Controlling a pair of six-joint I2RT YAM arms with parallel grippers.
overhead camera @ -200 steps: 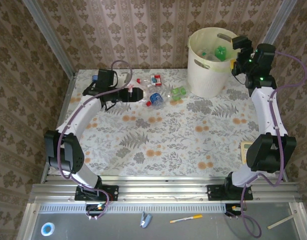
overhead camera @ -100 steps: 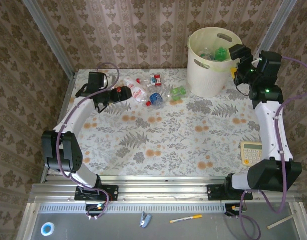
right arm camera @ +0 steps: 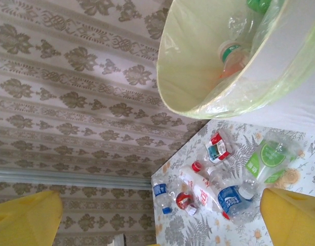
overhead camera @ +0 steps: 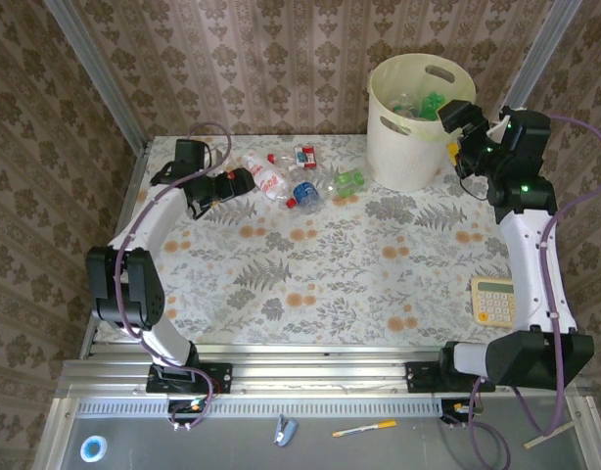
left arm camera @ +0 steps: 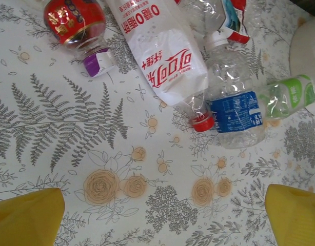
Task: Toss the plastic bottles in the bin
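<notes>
Bright, even light; soft shadows.

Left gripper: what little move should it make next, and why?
Probably ease left, forward and down over the purple-capped bottle: the left gripper hangs open and empty just short of it, and that bottle lies on the table, not in the bin.

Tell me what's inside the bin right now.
Inside the bin, against its pale liner, lie a few clear plastic bottles, including a green-labelled bottle. The wall hides the bottom, so no full count.
</notes>
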